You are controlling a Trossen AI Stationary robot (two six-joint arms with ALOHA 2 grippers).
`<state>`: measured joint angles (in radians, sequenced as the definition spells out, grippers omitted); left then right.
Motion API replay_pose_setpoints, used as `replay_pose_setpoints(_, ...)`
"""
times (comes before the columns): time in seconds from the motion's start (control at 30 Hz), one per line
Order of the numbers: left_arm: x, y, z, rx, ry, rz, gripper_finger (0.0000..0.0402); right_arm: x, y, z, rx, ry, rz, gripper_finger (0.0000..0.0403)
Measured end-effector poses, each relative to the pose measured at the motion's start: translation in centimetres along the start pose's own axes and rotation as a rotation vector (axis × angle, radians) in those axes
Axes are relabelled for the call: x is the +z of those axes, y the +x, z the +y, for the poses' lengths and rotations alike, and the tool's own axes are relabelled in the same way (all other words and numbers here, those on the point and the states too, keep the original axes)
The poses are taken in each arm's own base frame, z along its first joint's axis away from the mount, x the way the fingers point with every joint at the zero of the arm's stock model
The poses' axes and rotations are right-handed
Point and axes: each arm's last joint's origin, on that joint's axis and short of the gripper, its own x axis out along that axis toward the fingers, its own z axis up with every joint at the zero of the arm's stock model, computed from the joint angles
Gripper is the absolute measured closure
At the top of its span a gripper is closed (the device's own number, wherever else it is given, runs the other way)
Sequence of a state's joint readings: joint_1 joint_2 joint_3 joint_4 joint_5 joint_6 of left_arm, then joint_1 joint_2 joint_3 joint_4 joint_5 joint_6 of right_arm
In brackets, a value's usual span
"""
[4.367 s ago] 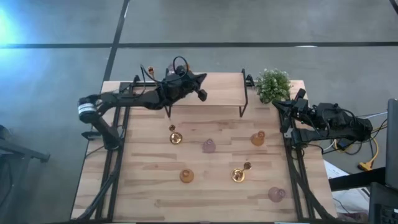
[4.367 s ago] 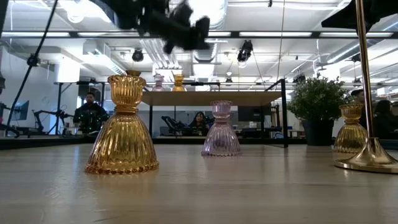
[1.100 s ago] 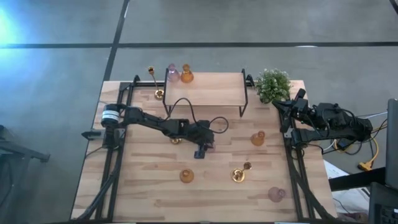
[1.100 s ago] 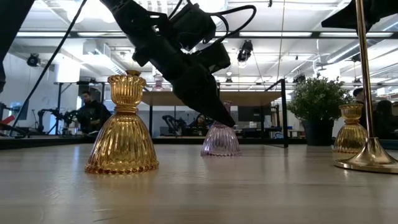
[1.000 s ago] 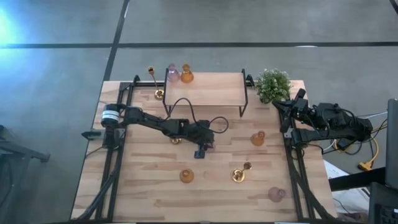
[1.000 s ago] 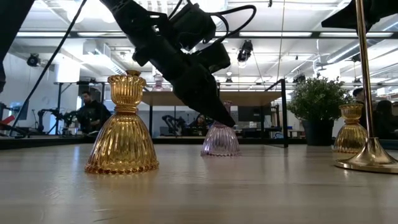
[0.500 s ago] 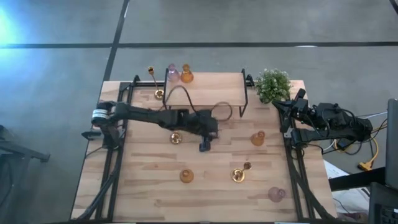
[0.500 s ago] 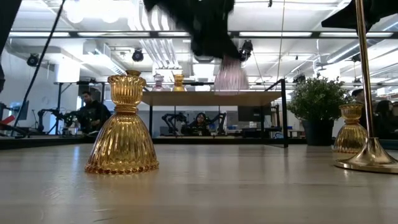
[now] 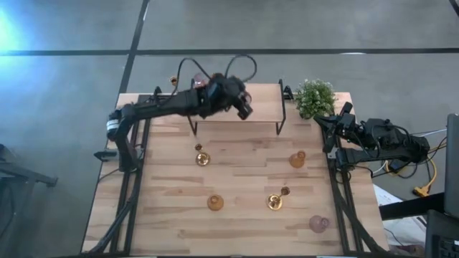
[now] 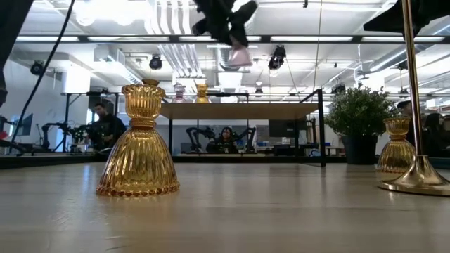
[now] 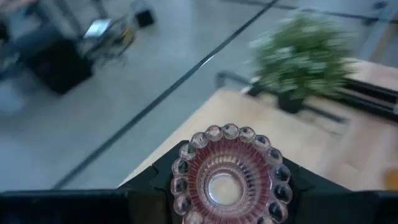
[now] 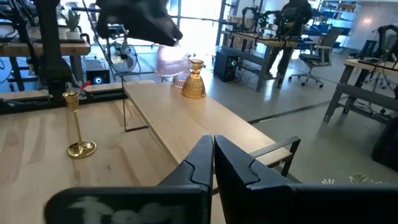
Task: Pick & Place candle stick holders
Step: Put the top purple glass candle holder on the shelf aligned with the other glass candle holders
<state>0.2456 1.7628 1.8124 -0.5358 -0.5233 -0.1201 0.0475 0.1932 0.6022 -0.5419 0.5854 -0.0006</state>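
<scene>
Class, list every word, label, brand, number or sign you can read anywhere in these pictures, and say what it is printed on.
None: no legible text shows in any view.
The pink ribbed glass candle holder, the wooden table and the raised wooden shelf carry no markings.
Anything in the room behind is too blurred to read.

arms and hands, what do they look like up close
Both arms are black and jointed. The left arm has a white band near its base and black cables looping above its hand. The right arm carries black wiring, with yellow cable beside its base. The right hand has two flat, dark, tapering fingers.
</scene>
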Motion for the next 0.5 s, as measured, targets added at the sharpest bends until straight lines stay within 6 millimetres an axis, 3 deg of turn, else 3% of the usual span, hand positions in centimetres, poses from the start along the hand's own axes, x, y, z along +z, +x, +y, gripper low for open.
replay_pose_setpoints(0.17, -0.4, 2.3, 2.4, 0.083, -0.074, 0.038, 0.0251, 0.0, 0.0, 0.0, 0.0, 0.0, 0.0, 0.0394)
replay_pose_setpoints(0.5, -2.4, 6.7, 3.5, 0.109, -0.091, 0.112, 0.0251, 0.0, 0.0, 0.0, 0.0, 0.0, 0.0, 0.0394)
